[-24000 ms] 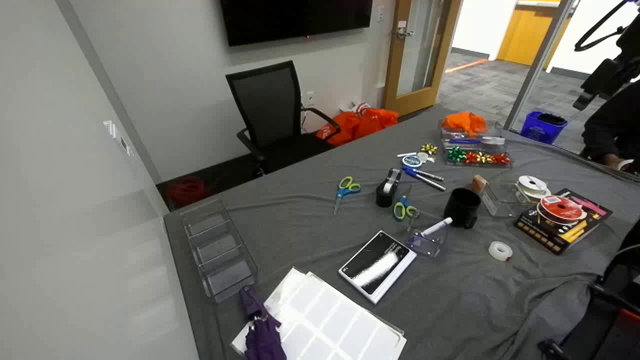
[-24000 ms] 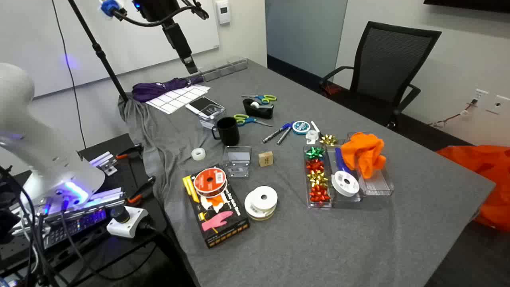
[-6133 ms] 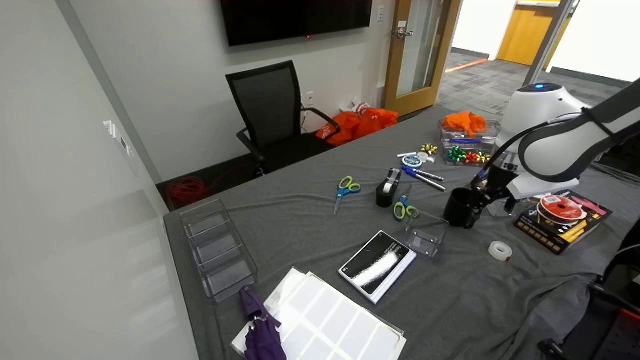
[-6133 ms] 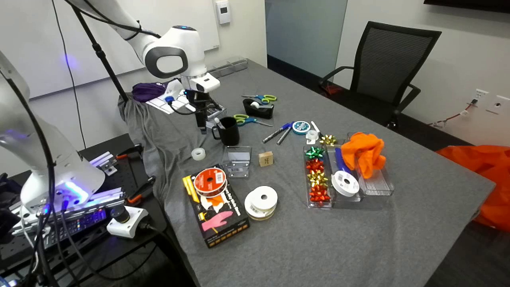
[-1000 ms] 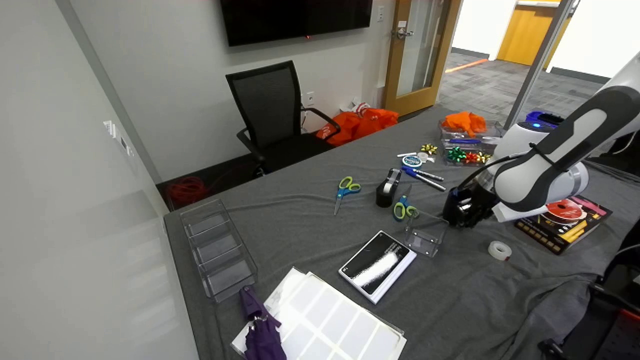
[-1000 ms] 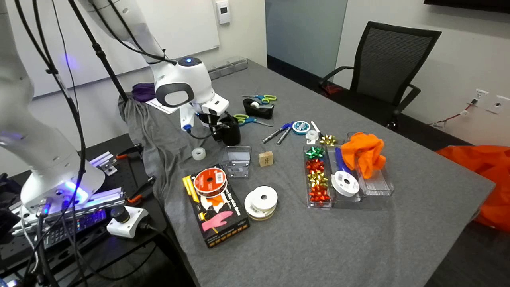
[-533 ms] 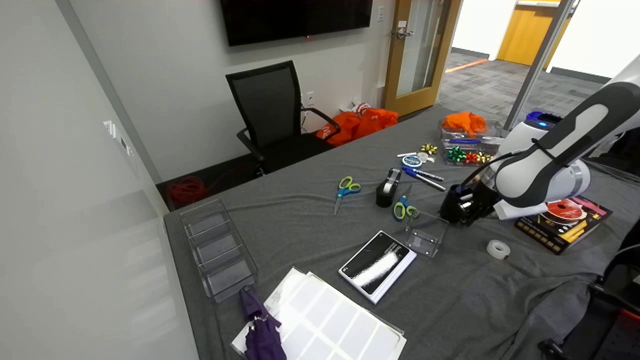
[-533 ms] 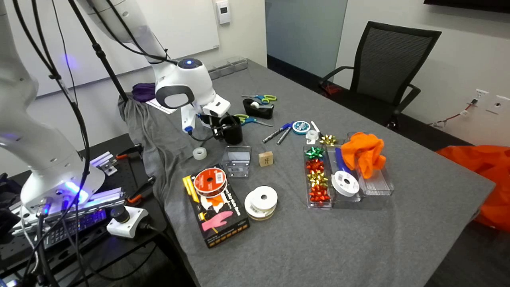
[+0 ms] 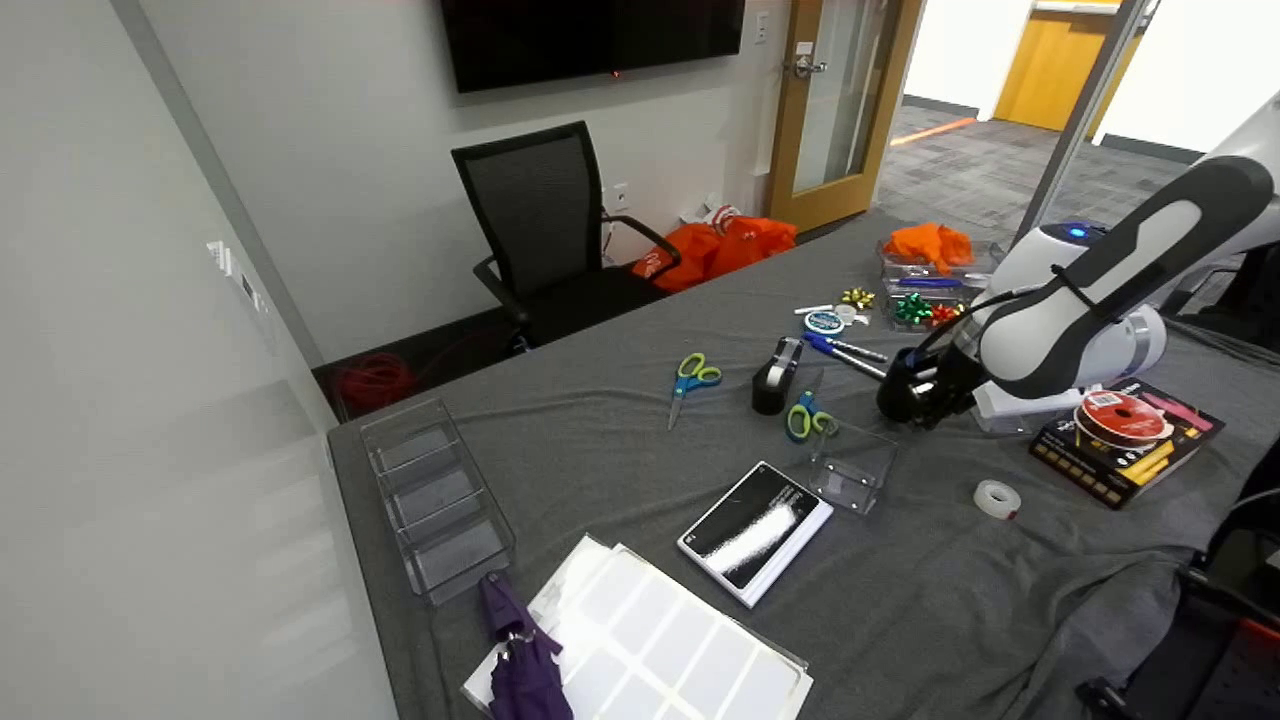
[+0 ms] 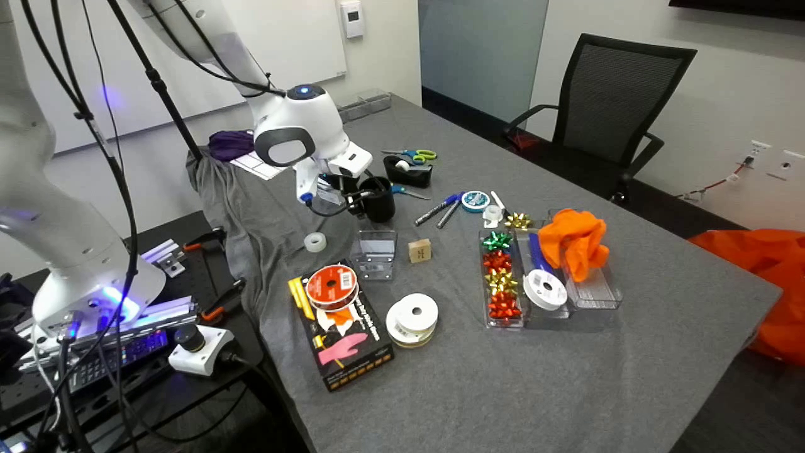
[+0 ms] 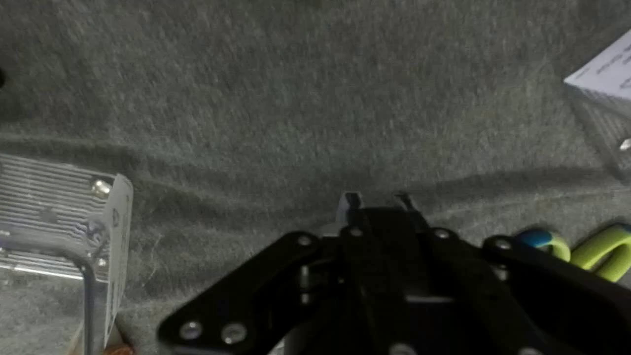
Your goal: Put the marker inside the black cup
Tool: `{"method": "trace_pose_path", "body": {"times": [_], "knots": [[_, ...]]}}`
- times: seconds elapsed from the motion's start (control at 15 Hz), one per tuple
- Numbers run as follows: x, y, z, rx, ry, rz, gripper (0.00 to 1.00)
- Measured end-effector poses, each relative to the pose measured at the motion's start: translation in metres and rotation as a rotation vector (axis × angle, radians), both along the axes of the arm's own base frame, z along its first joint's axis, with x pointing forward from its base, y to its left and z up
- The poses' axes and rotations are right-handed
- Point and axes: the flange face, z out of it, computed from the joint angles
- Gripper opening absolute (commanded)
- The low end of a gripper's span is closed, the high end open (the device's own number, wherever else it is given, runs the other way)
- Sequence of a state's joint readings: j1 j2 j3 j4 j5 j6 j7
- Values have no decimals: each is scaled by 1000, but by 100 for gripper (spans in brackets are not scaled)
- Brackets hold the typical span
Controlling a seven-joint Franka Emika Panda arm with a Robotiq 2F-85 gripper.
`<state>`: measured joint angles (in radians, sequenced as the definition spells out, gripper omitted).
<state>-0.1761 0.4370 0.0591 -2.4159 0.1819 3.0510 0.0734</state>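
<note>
Flat tabletop point(image 10: 566, 377): is wearing a soft, wrinkly grey cloth point(image 10: 264, 214).
Small, round, dull black cup point(image 10: 383, 206): is pointing its open top up; I cannot tell if it is touching the cloth.
Black, jointed gripper point(image 11: 378, 203): is pinching the cup at its side, tips close together.
Marker: the cup's inside is looking too dark to tell.
Ring-shaped roll of white tape point(image 10: 315, 242): is lying flat near the cup.
Clear, bent plastic stand point(image 11: 54, 197): is showing thin stripes.
</note>
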Motion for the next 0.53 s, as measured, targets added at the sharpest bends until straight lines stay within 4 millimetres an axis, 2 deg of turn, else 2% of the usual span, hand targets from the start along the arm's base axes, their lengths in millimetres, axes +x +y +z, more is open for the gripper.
{"method": "trace_pose_path", "body": {"times": [0.33,0.53], "knots": [[21,-14,16,-21,-29,-63,5],[32,-30,26,-18,-10,-96,5]]}}
